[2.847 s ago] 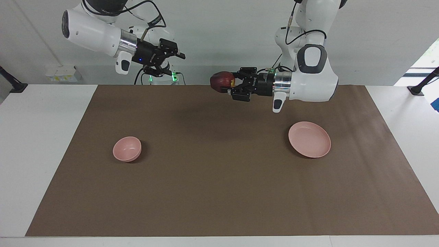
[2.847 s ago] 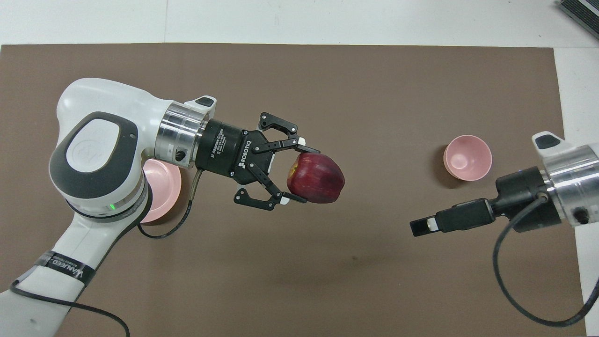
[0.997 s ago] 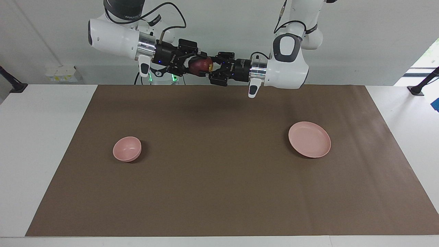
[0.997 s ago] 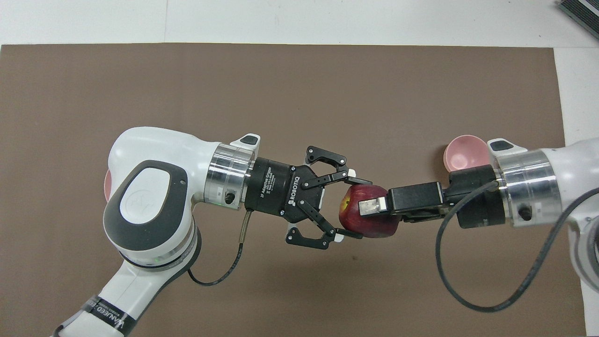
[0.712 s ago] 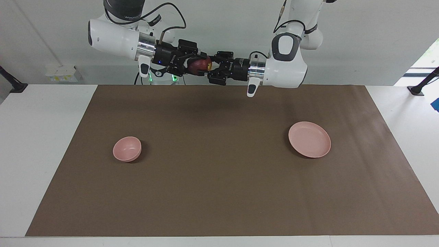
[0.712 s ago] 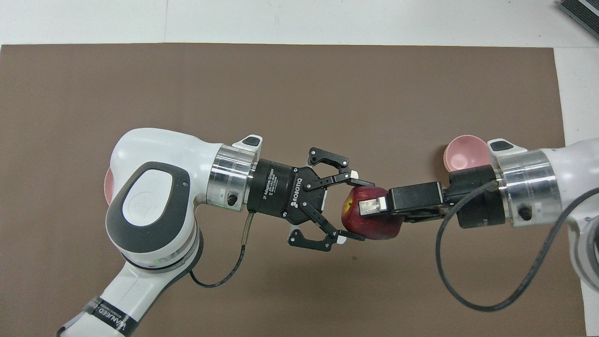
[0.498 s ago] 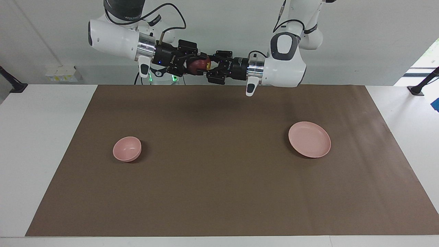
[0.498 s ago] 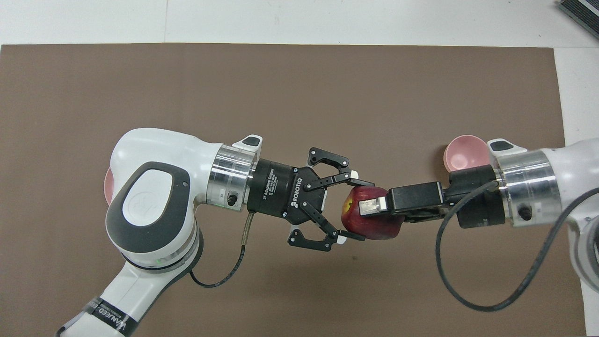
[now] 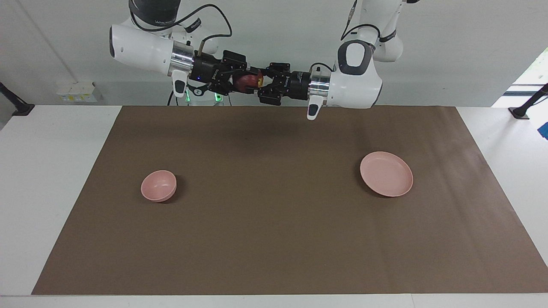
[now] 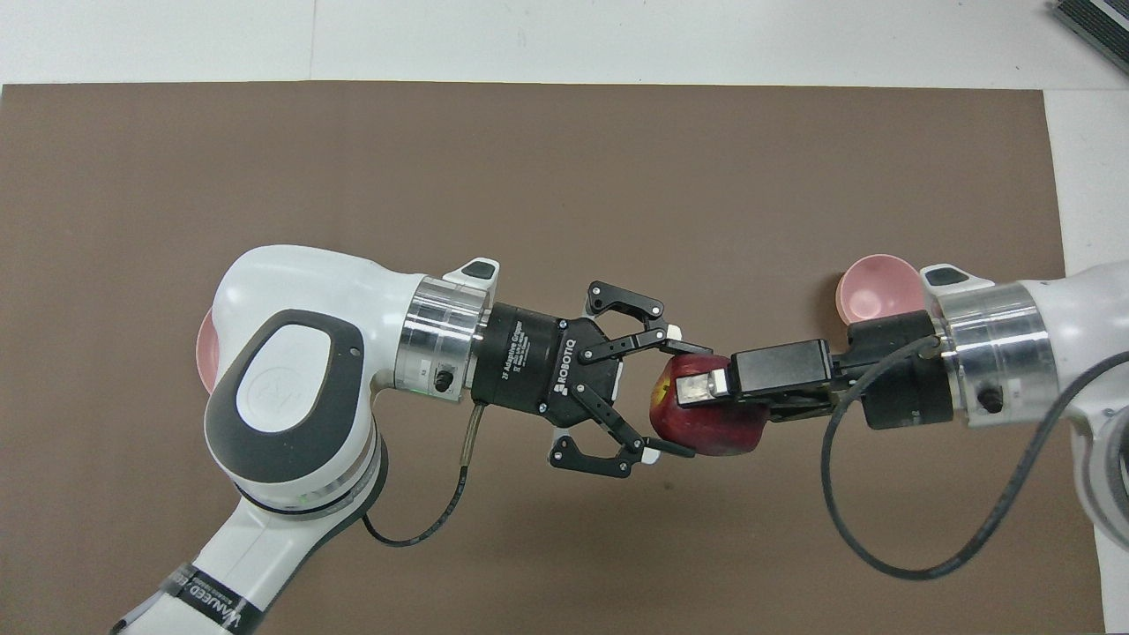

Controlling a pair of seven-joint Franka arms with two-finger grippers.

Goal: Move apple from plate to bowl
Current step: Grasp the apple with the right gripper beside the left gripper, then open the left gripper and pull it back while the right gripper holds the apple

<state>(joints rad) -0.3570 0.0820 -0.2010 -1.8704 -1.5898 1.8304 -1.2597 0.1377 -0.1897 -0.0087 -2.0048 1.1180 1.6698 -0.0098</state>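
above the bench: mid-air handover

left hand (image 10: 677, 394) clamps the apple (image 10: 706, 423); right hand (image 10: 706, 388) has just closed on it too, so the left's letting go comes next.

I'm working in what looks like a robotics lab rather than any home or kitchen: two white robot arms (image 9: 141, 40) stand at a plain white table (image 9: 51, 179) with loose black cables (image 10: 891, 538) looping off their wrists. A brown paper sheet (image 9: 274, 239) covers the tabletop like a marked-out test area, with only a pink bowl (image 9: 159, 185) and a pink plate (image 9: 386, 174) set out on it as props. The wall is bare and pale, with small white boxes (image 9: 77, 92) at its foot and black clamp stands (image 9: 528, 102) at the table's ends.
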